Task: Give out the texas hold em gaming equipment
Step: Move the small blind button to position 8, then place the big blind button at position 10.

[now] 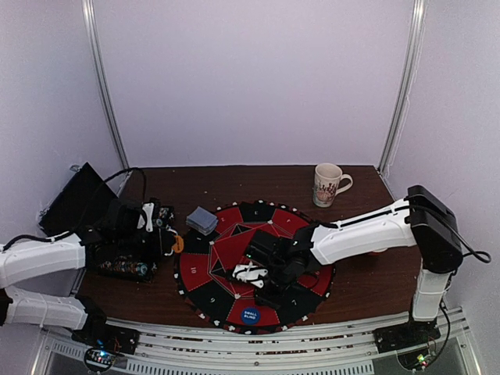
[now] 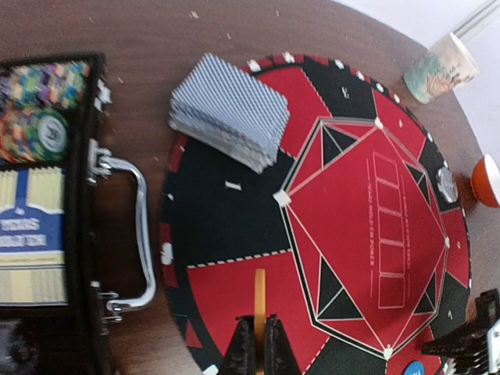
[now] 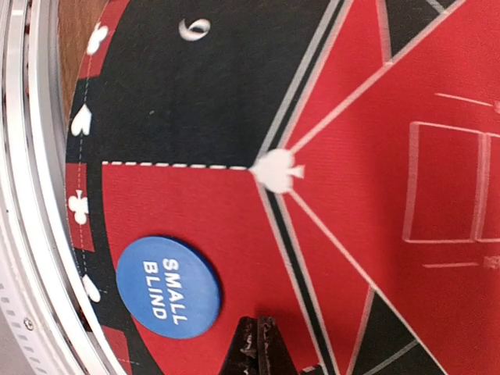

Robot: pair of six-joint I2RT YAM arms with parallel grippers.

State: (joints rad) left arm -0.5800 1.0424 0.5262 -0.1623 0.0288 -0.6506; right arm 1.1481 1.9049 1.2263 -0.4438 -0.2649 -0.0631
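Hovering low over the round poker mat (image 2: 226, 226): both pincers.

Right pincer (image 3: 258, 326): fingers pressed together with nothing between them. The tips are just beside the blue "small blind" button (image 3: 168, 287), which lies flat on a red wedge at the mat's near rim.

Left pincer (image 2: 259, 322): narrow, above the mat's left side. A thin orange button (image 2: 259, 293) stands edge-on out of the tips and looks pinched there.

Deck of cards (image 2: 226, 121): grey-blue backs up, fairly square, straddling the mat's far-left rim and partly on the brown bench (image 2: 156, 31).

Poker chips (image 2: 39, 86): multicoloured, packed in rows in the open case (image 2: 82, 234), left of the mat and off it.

Handling, by my reckoning:
- Buttons are light, stiff, smooth and very thin. Flat on the felt they offer little edge. Open wider than the disc, bring the tips down to the cloth, and close across the rim. A pinched disc may pivot or squirt out.
- Cards are light and slick, and the stack shears easily. Grip the whole deck across its short sides, low down, or slide the top card off the stack first.
- Chips are heavier and rigid. Take a short stack by its sides.
- Nothing here looks fragile.
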